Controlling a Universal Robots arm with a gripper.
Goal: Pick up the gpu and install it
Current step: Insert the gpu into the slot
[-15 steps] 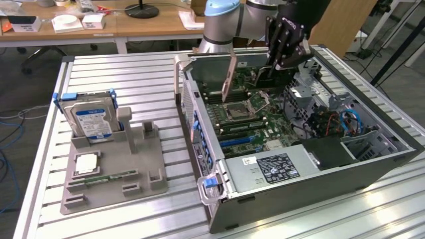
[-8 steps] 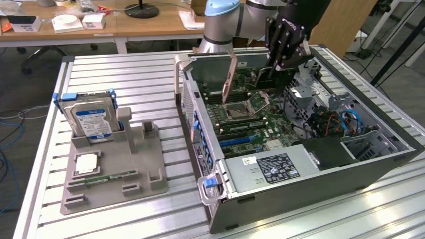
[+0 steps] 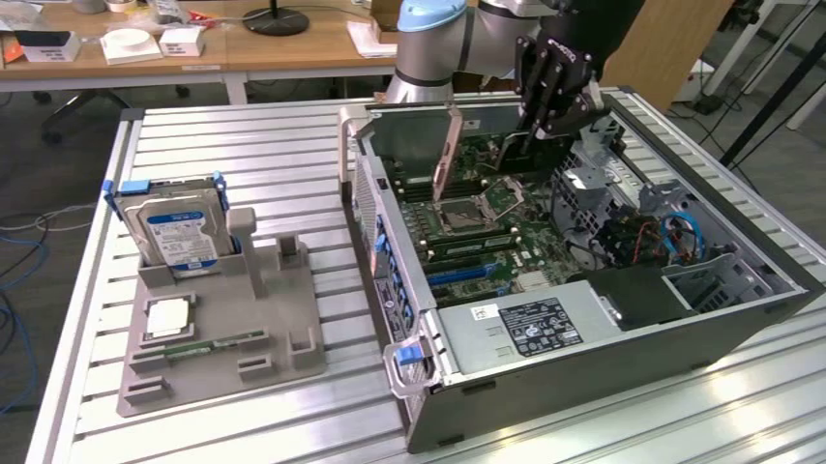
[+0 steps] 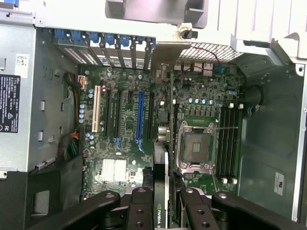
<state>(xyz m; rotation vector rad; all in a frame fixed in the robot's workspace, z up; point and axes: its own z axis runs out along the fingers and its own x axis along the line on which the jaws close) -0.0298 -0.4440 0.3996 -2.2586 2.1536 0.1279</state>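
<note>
The tool [image 3: 558,118] is gripping the gpu [image 3: 448,155] on edge, holding it upright inside the open computer case [image 3: 633,372] over the motherboard [image 4: 201,91], its silvery bracket toward the case's rear wall.

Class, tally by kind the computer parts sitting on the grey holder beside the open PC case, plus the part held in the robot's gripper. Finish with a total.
Hard drive: 1
Memory stick: 1
Processor chip: 1
gpu, held in the gripper: 1
Total: 4
</note>
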